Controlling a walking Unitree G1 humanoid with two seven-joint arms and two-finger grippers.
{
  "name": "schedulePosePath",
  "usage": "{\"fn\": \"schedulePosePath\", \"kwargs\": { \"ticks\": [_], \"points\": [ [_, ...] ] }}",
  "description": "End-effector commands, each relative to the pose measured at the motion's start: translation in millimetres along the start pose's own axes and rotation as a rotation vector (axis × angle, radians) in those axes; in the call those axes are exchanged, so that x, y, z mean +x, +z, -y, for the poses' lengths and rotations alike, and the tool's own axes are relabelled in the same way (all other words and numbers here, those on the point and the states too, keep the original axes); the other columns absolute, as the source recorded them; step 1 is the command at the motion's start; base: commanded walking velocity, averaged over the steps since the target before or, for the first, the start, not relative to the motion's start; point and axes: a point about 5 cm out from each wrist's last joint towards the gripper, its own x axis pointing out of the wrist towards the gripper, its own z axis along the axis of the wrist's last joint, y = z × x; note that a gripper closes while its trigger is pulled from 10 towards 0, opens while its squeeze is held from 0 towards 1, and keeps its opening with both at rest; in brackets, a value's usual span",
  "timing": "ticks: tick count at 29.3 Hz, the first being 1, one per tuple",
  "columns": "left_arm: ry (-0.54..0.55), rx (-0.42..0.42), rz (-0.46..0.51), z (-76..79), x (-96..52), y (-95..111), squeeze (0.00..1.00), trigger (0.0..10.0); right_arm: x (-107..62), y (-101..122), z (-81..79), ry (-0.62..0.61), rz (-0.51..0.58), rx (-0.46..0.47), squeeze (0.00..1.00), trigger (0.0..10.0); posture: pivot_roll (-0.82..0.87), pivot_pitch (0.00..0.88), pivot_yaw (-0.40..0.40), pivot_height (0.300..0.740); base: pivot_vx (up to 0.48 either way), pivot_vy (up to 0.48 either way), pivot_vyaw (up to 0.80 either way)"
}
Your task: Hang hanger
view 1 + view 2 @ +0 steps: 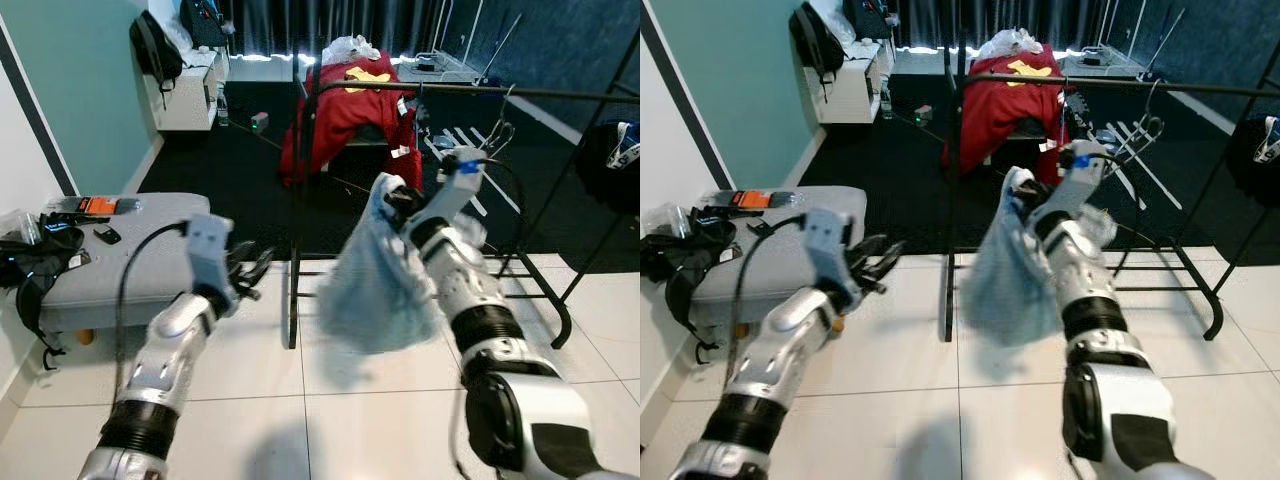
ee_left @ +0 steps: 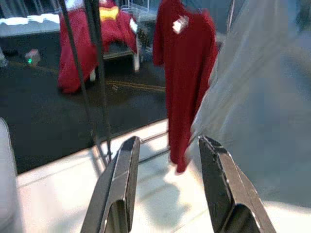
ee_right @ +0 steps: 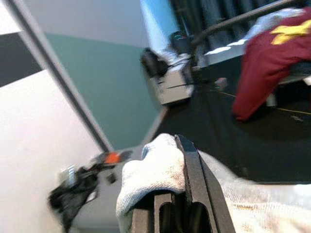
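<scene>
Nearest the head camera, the two silver forearms are seen reaching toward the black clothes rack (image 1: 296,200), which serves as landmark. In the left eye view the right gripper (image 1: 392,200) is raised just in front of the rack's top rail (image 1: 520,93), below it, with a pale blue-white garment (image 1: 375,275) drooping from its fingers. The hanger itself cannot be made out under the cloth. The left gripper (image 1: 252,268) is held lower, left of the rack's front post, beside a grey ottoman (image 1: 150,265) strewn with small items. A red shirt (image 1: 345,115) is draped behind the rack.

In the right eye view the same layout is repeated: the garment hangs in front of the rack, short of the rail, and an empty wire hanger (image 1: 1143,125) is already hooked on the rail further right.

In the left wrist view the left gripper's fingers (image 2: 119,191) are spread apart with nothing between them; the pale garment is seen close by, and another red shirt (image 2: 187,92) hangs from the rack beyond.

In the right wrist view the right gripper's fingers (image 3: 192,187) are pressed together on a fold of the whitish cloth.

Judged from this, the garment has been lifted and carried to the rack, but nothing is hooked yet; raising it to the rail and releasing are left.
</scene>
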Motion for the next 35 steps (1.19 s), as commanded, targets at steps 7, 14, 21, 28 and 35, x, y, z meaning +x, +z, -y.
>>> {"fn": "schedulePosePath", "kwargs": {
  "ticks": [7,14,21,28,35],
  "points": [
    [-0.01,-0.094,-0.072,6.0,7.9,-17,0.0,10.0,5.6,9,-22.3,0.244,-0.025,-0.029,0.0,0.0,-0.01,0.0,-0.045,0.74,0.0,0.0,0.0],
    [0.094,-0.242,-0.209,-11.2,-4.2,-53,0.0,10.0,5.6,20,-32.8,0.393,-0.022,-0.002,0.0,0.0,-0.02,0.003,-0.05,0.74,0.0,0.0,0.0],
    [0.329,-0.436,-0.32,-40.0,-34.1,-92,0.0,10.0,8.1,29,-41.9,0.501,-0.03,0.002,0.0,0.0,-0.02,0.012,-0.065,0.74,0.0,0.0,0.0],
    [0.532,-0.842,-0.271,-67.3,-67.6,-111,0.0,10.0,8.8,38,-50.5,0.596,-0.02,0.03,0.0,0.0,-0.01,0.025,-0.072,0.74,0.0,0.0,0.0],
    [0.511,-1.207,-0.235,-60.5,-84.0,-128,1.0,10.0,4.2,37,-54.8,0.677,-0.048,0.042,0.0,0.0,0.0,0.035,-0.082,0.74,0.0,0.0,0.0]
  ]
}}
